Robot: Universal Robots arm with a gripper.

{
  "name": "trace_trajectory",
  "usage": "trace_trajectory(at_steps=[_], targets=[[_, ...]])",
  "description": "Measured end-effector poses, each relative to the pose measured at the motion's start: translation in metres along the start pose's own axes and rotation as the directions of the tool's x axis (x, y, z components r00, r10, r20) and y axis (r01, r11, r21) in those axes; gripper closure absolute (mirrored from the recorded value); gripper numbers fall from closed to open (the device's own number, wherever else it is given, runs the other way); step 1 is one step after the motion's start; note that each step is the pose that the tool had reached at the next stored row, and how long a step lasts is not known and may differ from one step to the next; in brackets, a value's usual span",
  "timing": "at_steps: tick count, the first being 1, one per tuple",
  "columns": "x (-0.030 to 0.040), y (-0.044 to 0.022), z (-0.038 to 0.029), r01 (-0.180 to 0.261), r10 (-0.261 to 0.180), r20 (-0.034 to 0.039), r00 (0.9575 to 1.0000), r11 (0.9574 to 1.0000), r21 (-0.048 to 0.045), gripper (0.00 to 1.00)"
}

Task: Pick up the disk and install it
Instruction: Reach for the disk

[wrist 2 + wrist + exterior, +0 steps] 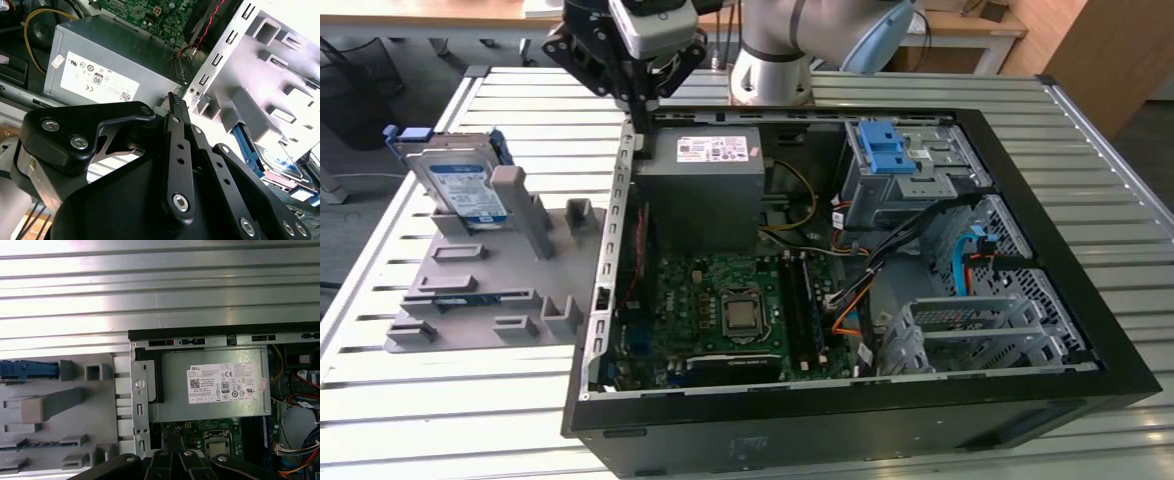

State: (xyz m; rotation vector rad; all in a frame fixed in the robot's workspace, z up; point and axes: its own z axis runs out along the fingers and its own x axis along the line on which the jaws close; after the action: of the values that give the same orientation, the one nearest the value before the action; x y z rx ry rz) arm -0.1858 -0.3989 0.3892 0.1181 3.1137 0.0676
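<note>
1. Position: we find the disk (459, 182) standing on edge, leaning slightly, in a slot at the far end of the grey holding rack (494, 290). The rack sits on the slatted table (400, 400), at the exterior view's left of the open computer case (854, 425). The disk's label faces the camera, and blue rails run along its sides.
2. Gripper (640, 118): we record it above the case wall nearest the rack, just beside the power supply (707, 185) and well apart from the disk. In the second wrist view its fingers (175, 130) appear drawn together with nothing between them, so we judge it clenched and empty.
3. Status: the disk is not yet picked up. A drive cage with blue latches (894, 150) sits at the far corner of the case.
4. Handling: we judge the disk rigid, metal-bodied and fairly heavy for its size. Its flat faces look smooth and likely slippery, and it is probably sensitive to knocks.
5. Hold: we judge the exposed upper part above the slot the accessible place. A pinch across the two flat faces looks workable, though the plastic rails may offer better grip.
</note>
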Motion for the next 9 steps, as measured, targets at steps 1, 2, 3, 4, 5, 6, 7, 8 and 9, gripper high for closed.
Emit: trace_trajectory(at_steps=[1, 2, 3, 4, 5, 6, 7, 8, 9], targets=[[0.0005, 0.0, 0.0, 0.0, 0.0, 0.0, 1.0, 1.0, 0.0, 0.89], [0.0008, 0.0, 0.0, 0.0, 0.0, 0.0, 1.0, 1.0, 0.0, 0.89], [0.0012, -0.0001, 0.0001, 0.0, 0.0, 0.0, 1.0, 1.0, 0.0, 0.89], [0.0017, -0.0001, 0.0001, 0.0, 0.0, 0.0, 1.0, 1.0, 0.0, 0.89], [0.0021, -0.0001, 0.0001, 0.0, 0.0, 0.0, 1.0, 1.0, 0.0, 0.89], [0.0024, -0.0002, 0.0001, 0.0, 0.0, 0.0, 1.0, 1.0, 0.0, 0.89], [0.0028, -0.0002, 0.0001, 0.0, 0.0, -0.0001, 1.0, 1.0, 0.0001, 0.89], [0.0033, -0.0003, 0.0002, 0.0, 0.0, 0.0, 1.0, 1.0, 0.0, 0.89], [0.0038, -0.0003, 0.0002, 0.0, 0.0, 0.0, 1.0, 1.0, 0.0, 0.89]])
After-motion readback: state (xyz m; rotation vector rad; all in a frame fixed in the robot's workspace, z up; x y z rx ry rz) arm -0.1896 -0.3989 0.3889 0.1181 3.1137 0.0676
